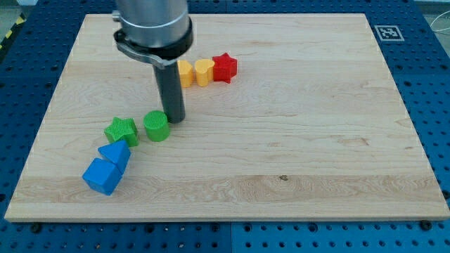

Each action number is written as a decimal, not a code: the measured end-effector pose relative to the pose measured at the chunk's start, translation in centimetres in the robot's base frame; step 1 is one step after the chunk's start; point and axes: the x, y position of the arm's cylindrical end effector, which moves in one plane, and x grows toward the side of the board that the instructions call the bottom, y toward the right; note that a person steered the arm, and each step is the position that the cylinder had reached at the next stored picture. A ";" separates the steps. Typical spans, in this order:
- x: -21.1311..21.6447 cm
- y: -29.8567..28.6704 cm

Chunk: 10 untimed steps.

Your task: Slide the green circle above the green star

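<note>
Wooden and pale, the board (pixel 295 140) fills most of the view, lying on a blue pegged table (pixel 436 84) with a small black-and-white marker (pixel 389 31) printed at its top right corner. Next in bulk is the arm's grey housing (pixel 153 28), which comes down from the view's top and carries the dark rod (pixel 169 91). My tip (pixel 174 120) rests on the board just to the right of the green circle (pixel 156 126), so close that I cannot tell whether the two touch. There is no hand on this arm, only the rod, so nothing is spread, pressed together or pinching.

Down at the lower left sits a blue cube (pixel 101 176), and touching it above is a blue triangle (pixel 115 152). Just above that lies the green star (pixel 121 131). The green circle stands immediately to the star's right, level with it and almost touching.

Near the top, partly behind the rod, a row of three small blocks runs left to right: a yellow block (pixel 185 72), a second yellow block (pixel 204 72), and a red star (pixel 225 67), each touching its neighbour.
</note>
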 end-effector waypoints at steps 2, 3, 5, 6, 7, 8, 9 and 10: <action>4.5 3.4; 7.6 3.4; 6.4 2.2; 5.6 -0.6; 5.3 -2.1; 4.1 -2.5; 3.2 -2.9; 3.1 -3.2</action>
